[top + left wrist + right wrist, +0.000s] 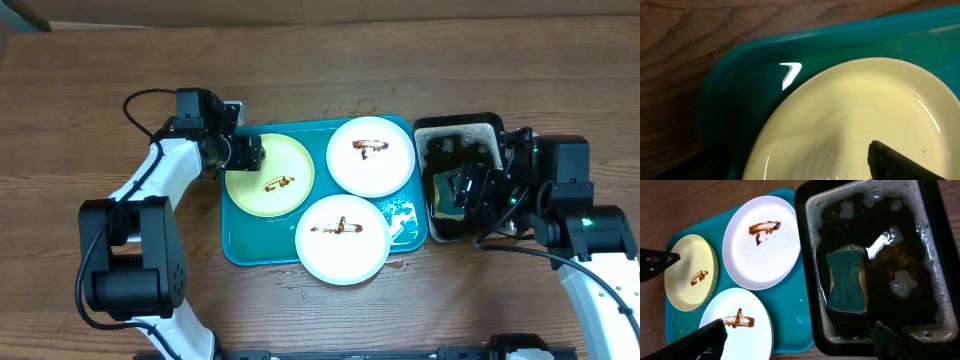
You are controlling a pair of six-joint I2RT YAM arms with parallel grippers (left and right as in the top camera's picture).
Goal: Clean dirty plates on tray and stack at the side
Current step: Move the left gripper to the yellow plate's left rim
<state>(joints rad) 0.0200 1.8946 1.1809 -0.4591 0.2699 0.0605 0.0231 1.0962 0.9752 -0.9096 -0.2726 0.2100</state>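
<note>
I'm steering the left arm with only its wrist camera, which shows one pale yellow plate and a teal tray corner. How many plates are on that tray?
Observer: Three. The yellow plate, a far white plate and a near white plate all sit on the tray.
Operator: Are they dirty?
Observer: Yes, each one has a brown smear near its middle.
Operator: Where's the sponge?
Observer: The sponge lies in a black basin of dark water, just right of the tray.
</note>
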